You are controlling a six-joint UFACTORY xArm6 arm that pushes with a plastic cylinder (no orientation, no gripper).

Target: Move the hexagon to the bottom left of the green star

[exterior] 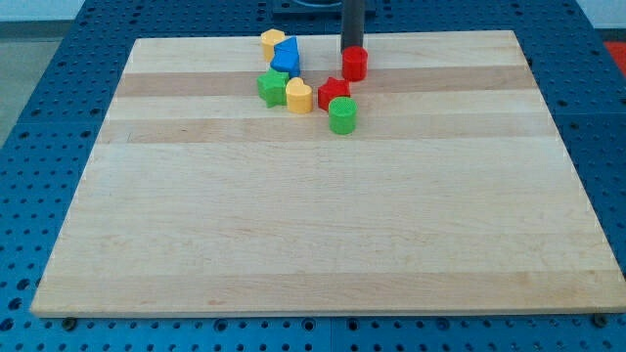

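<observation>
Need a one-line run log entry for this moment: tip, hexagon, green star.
tip: my tip at view's top, just behind red cylinder | target: yellow hexagon top-left of cluster | green star below it | status: hexagon not yet placed

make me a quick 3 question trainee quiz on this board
1. True or false: my tip is at the back edge of the red cylinder.
2. Which block sits just to the view's right of the green star? A) blue block B) yellow block C) green cylinder
3. Fill in: the block nearest the view's bottom is the green ____.

Key
1. True.
2. B, the lower yellow block; the blue block lies above the star, towards the view's top, and another yellow one lies beyond it.
3. Cylinder, just below the red star.
</observation>
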